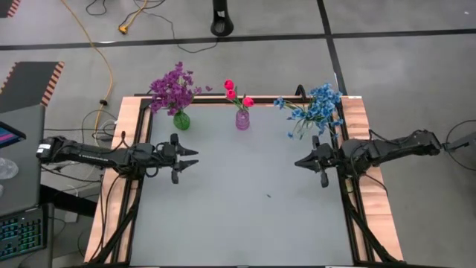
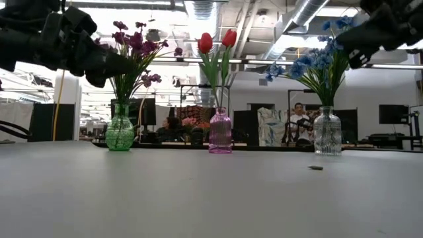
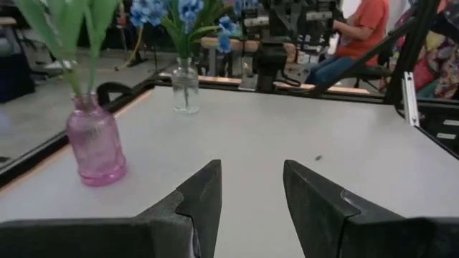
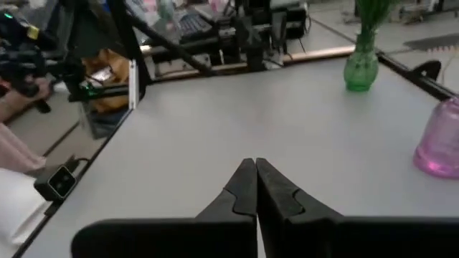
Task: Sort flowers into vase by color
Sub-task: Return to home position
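**Asker:** Where are your grippers?

**Me:** My left gripper [image 1: 193, 157] hovers at the left middle of the high view, fingers parted with nothing between them. My right gripper [image 1: 299, 161] faces it from the right middle, fingers pressed together on nothing.

**Asker:** And the flowers?

**Me:** They stand in a row along the upper edge of the table [image 1: 245, 216]. The purple flowers [image 1: 173, 88] are in the green vase [image 1: 181, 120] at upper left. The pink buds [image 1: 236, 93] are in the pink vase [image 1: 242, 120] at top centre. The blue flowers [image 1: 318, 106] are in the clear vase [image 2: 327, 131] at upper right. I see no stem lying loose.

**Asker:** So which step is this?

**Me:** I judge the sorting done, each colour in its own vase, and this is the pull-back to rest. The next move calls for drawing each arm toward its own side, raised and carrying nothing.

**Asker:** Anything in the way?

**Me:** The blue flowers sit just above my right gripper in the high view, so that arm should go outward to the right, not up the frame. The purple flowers are farther from my left gripper. Both arms cross the dark rails [image 1: 354, 223] at the table's sides, so height matters there. The wide grey middle between the grippers is open, save a speck [image 1: 268, 196] lower right of centre.
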